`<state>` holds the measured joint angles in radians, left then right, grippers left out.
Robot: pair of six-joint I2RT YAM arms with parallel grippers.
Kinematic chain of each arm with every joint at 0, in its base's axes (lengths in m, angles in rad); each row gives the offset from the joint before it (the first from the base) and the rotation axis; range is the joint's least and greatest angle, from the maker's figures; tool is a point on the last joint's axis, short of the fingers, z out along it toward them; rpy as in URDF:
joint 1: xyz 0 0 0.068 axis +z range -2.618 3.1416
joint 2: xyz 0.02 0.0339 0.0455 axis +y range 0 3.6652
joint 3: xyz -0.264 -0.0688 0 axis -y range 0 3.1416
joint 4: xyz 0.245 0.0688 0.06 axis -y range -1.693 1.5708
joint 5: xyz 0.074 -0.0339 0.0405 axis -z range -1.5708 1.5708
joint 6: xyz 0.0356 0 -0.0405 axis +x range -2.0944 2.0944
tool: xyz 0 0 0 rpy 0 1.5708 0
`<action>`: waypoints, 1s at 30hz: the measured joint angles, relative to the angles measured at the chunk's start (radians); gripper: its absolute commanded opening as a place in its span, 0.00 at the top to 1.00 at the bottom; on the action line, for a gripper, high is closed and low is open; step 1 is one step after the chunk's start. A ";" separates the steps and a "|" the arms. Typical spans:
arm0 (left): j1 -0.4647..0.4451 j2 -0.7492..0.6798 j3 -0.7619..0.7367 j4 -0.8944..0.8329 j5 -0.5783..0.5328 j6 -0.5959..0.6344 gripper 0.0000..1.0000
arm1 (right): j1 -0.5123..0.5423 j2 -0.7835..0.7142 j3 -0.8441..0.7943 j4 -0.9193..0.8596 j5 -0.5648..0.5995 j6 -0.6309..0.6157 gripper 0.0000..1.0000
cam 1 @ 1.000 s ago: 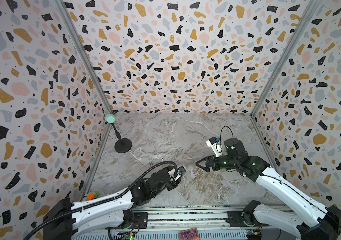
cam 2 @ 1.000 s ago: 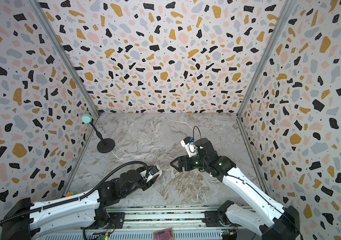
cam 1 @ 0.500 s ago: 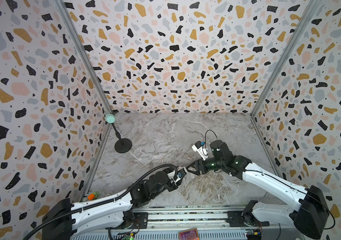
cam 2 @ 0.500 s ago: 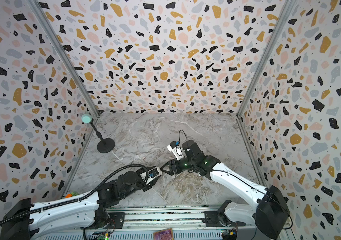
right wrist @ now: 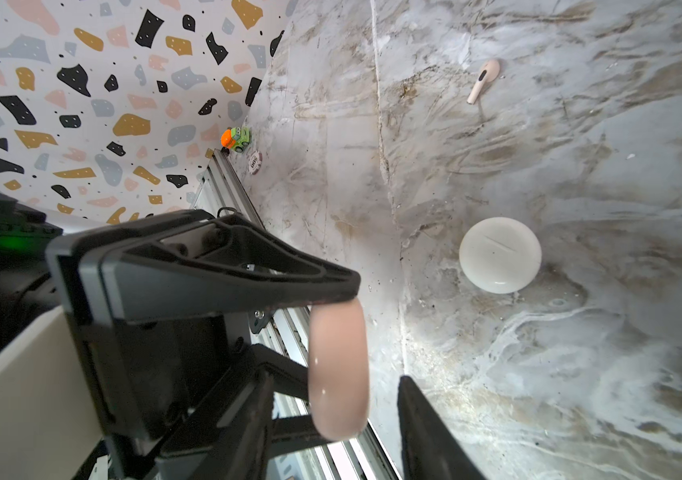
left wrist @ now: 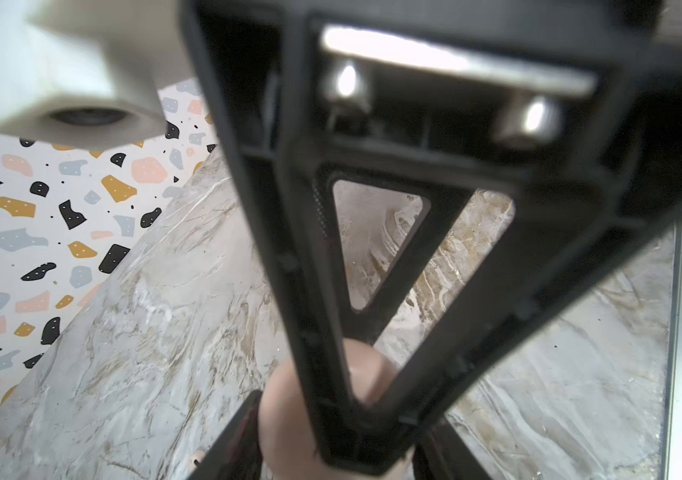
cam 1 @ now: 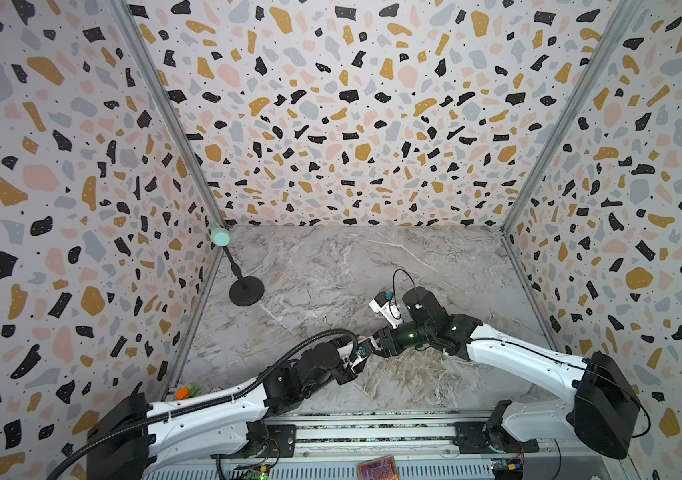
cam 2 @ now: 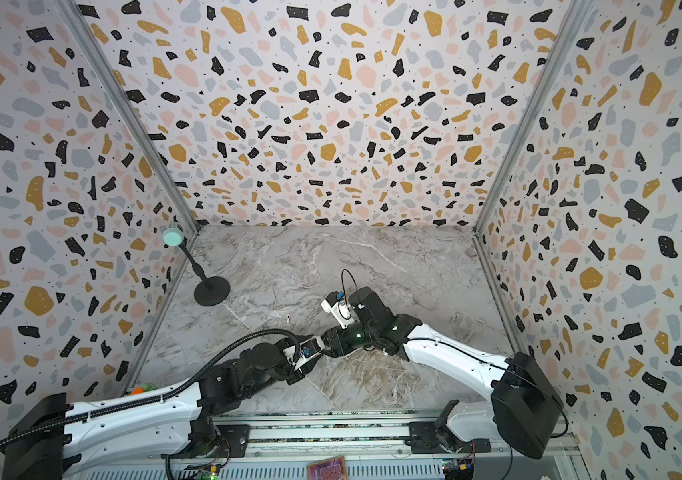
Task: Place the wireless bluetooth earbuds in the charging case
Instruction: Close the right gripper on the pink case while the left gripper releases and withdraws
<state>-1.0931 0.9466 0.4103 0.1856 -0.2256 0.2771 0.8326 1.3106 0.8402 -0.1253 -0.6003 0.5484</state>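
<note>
— Right gripper (right wrist: 335,376) has swung across to meet the left gripper (left wrist: 345,409) since a second ago?
— Yes. Left clamps the pink case (right wrist: 339,340) by its rim. Right's jaws straddle its flat faces, with a gap showing.
— Earbuds?
— One pink earbud (right wrist: 484,81) lies loose on the table (right wrist: 580,332), apart from the white case (right wrist: 499,254).
— Writing?
— Digits on a chip (right wrist: 255,162), too small to read. In both top views the arms hide both cases.

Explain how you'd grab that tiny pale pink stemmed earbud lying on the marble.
I'd pinch the pale pink stemmed plastic earbud across its narrow stem, from straight above: it lies flat on the marble table, both long sides free.
</note>
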 measured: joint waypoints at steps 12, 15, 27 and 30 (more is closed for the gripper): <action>-0.003 0.000 0.000 0.001 0.001 0.000 1.00 | 0.020 0.036 -0.007 0.050 -0.037 0.008 0.62; -0.003 0.000 0.000 0.001 0.001 0.000 1.00 | 0.023 0.042 -0.007 0.051 -0.039 0.008 0.64; -0.003 0.000 0.000 -0.001 0.002 0.000 0.98 | 0.022 0.043 -0.018 0.053 -0.033 0.003 0.82; -0.003 0.002 0.000 -0.001 0.000 0.000 0.72 | 0.022 0.043 -0.022 0.059 -0.033 0.004 0.87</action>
<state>-1.0962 0.9489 0.4103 0.1844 -0.2253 0.2775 0.8547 1.3533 0.8185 -0.0666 -0.6331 0.5526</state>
